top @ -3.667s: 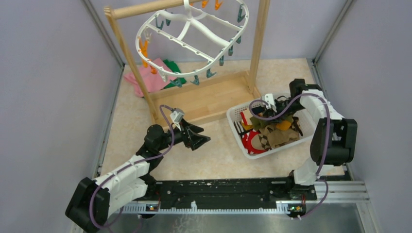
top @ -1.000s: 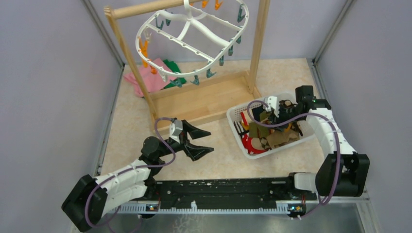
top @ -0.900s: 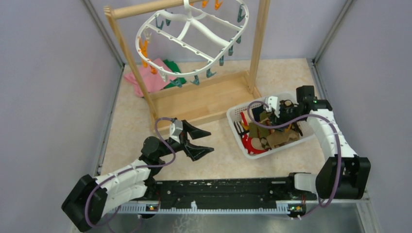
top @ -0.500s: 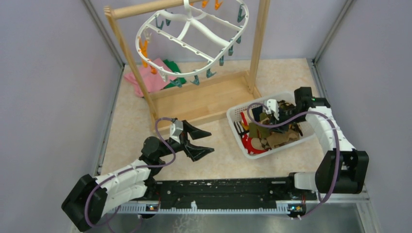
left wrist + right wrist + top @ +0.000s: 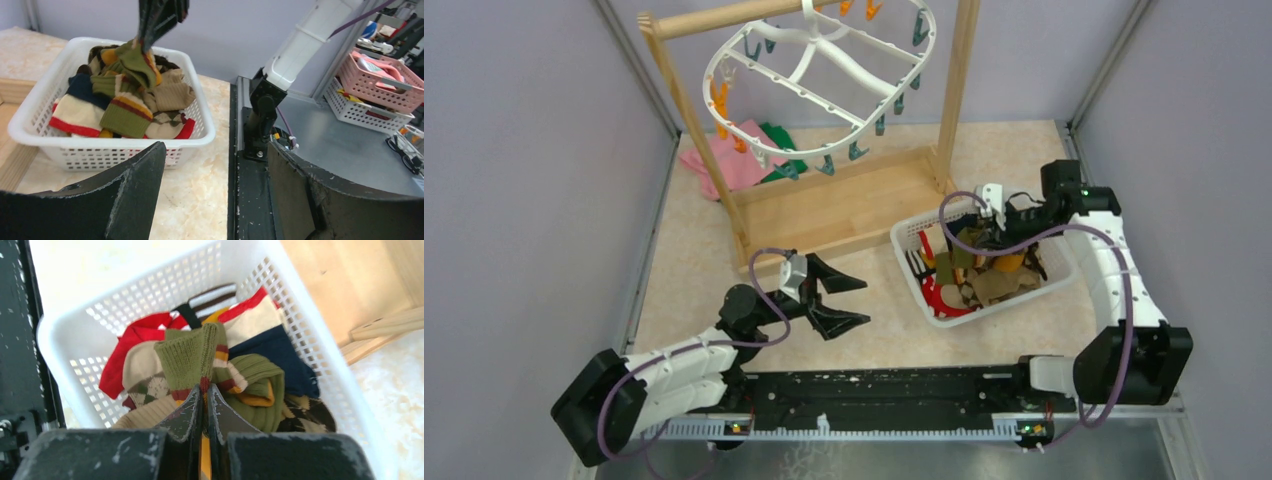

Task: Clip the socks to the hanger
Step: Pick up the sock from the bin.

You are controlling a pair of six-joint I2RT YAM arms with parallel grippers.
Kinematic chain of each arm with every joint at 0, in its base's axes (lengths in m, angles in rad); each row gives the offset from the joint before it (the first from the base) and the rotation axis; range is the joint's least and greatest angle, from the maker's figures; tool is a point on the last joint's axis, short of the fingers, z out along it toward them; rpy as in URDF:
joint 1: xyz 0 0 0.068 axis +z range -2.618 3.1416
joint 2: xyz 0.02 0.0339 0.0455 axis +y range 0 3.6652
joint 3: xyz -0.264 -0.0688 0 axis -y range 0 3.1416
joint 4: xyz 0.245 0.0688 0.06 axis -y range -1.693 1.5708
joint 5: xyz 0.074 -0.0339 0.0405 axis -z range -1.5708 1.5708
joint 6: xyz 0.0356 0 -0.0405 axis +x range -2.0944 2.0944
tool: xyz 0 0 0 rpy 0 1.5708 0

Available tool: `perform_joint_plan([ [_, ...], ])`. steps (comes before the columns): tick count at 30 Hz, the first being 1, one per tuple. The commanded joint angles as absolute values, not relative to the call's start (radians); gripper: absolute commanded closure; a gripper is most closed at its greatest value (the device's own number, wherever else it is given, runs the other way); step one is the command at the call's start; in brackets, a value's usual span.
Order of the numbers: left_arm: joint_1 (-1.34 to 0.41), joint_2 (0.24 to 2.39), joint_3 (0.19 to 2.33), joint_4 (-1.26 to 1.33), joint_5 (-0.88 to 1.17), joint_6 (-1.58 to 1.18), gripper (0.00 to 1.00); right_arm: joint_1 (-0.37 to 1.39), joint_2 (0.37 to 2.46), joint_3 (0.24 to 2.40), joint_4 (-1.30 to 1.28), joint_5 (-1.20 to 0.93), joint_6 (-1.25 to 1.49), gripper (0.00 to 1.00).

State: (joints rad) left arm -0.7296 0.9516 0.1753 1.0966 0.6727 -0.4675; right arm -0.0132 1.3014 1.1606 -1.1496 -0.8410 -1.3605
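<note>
We are gripping the olive sock (image 5: pixel 192 357) in the right tool (image 5: pixel 205 392) above the basket (image 5: pixel 125 305), planning a slow, straight, snag-free rise.

Pale lavender walls (image 5: pixel 524 200), beige marbled tabletop (image 5: pixel 692 272), wooden pole rack (image 5: pixel 854 200) at back, black rail (image 5: pixel 884 385) in front

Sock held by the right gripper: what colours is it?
Olive sock with red and yellow stripes; clearest in the right wrist view.

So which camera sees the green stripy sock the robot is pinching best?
The right wrist view: the olive-green sock fills the middle, pinched in the right gripper. The left wrist view shows it from the side, dangling over the white basket. The top view shows only a small olive patch under the arm.
</note>
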Motion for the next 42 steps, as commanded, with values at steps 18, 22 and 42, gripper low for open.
perform_joint_plan([
  [18,-0.820,1.011,0.379,1.141,0.624,-0.193,0.17,-0.006,1.156,1.651,-1.009,-1.142,-0.767,1.00],
  [22,-0.820,1.026,0.414,1.150,0.555,-0.298,0.14,0.007,1.187,1.673,-0.904,-1.324,-0.615,1.00],
  [42,-0.819,0.891,0.258,1.266,0.275,-0.780,0.21,0.422,1.303,1.345,-0.224,-1.333,-0.050,1.00],
])
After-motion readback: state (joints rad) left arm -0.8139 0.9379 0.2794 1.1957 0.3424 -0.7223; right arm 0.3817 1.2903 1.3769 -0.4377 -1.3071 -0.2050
